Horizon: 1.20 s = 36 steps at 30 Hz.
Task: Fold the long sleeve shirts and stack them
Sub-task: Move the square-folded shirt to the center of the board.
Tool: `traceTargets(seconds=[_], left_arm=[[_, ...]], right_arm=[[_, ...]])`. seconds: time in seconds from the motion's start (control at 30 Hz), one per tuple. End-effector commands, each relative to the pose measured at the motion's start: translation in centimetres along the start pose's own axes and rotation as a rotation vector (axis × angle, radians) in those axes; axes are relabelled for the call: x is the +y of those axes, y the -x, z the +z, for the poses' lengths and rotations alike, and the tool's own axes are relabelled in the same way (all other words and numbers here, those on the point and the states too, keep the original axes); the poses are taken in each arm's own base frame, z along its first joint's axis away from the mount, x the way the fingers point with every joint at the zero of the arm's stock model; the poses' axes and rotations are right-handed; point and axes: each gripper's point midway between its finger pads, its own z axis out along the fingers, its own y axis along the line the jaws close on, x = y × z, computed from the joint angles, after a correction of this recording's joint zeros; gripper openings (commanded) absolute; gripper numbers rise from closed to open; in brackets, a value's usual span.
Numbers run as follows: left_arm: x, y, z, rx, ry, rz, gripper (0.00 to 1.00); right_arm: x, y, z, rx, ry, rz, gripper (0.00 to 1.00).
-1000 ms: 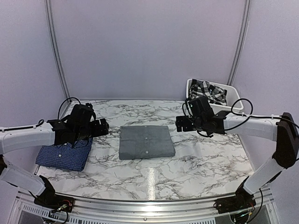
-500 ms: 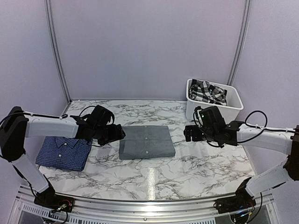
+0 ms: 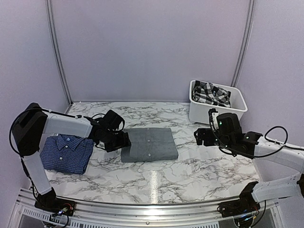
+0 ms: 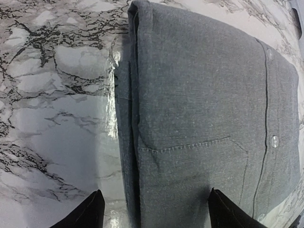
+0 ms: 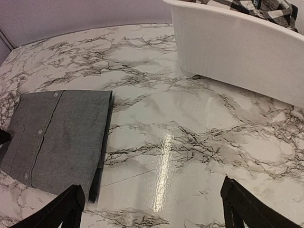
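Note:
The plain grey shirt (image 3: 149,144) lies folded in a neat rectangle at the table's middle; it also shows in the left wrist view (image 4: 204,123) and the right wrist view (image 5: 57,133). The dark blue checked shirt (image 3: 65,152) lies folded at the left. My left gripper (image 3: 122,141) is open and empty, low at the grey shirt's left edge, its fingers (image 4: 90,213) straddling that folded edge. My right gripper (image 3: 202,137) is open and empty, above bare table to the right of the grey shirt.
A white bin (image 3: 217,110) at the back right holds a black-and-white plaid garment (image 3: 211,92); its wall shows in the right wrist view (image 5: 237,52). The table top is marble-patterned (image 3: 190,166), with purple walls behind and at both sides.
My left gripper has moved right from above the blue shirt to the grey shirt's left edge. My right gripper has drawn back to the right, away from the grey shirt.

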Motion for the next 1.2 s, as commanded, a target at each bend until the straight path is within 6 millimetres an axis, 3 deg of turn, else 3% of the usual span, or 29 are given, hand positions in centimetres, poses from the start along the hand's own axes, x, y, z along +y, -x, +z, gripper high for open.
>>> traceTargets(seconds=[0.0, 0.2, 0.47, 0.67, 0.93, 1.17], left_arm=[[0.4, -1.0, 1.2, 0.067, 0.029, 0.029, 0.77], [0.8, -1.5, 2.1, 0.093, 0.044, 0.037, 0.65], [1.8, -2.5, 2.8, 0.113, 0.077, 0.029, 0.46], [1.6, -2.4, 3.0, 0.117, 0.069, 0.040, 0.31], [2.0, -1.6, 2.1, 0.110, 0.051, 0.079, 0.05], [5.0, -0.6, 0.0, 0.108, 0.038, 0.097, 0.00]], right_arm=[[0.2, 1.1, -0.3, -0.037, 0.023, 0.004, 0.95], [0.8, 0.1, 0.6, 0.024, 0.041, -0.001, 0.86], [2.7, -1.2, 2.2, 0.100, 0.122, -0.026, 0.83], [4.3, -3.4, 4.2, 0.208, 0.179, -0.029, 0.79], [4.9, -4.2, 5.1, 0.249, 0.196, -0.005, 0.78], [5.8, -4.3, 5.0, 0.252, 0.215, -0.005, 0.79]])
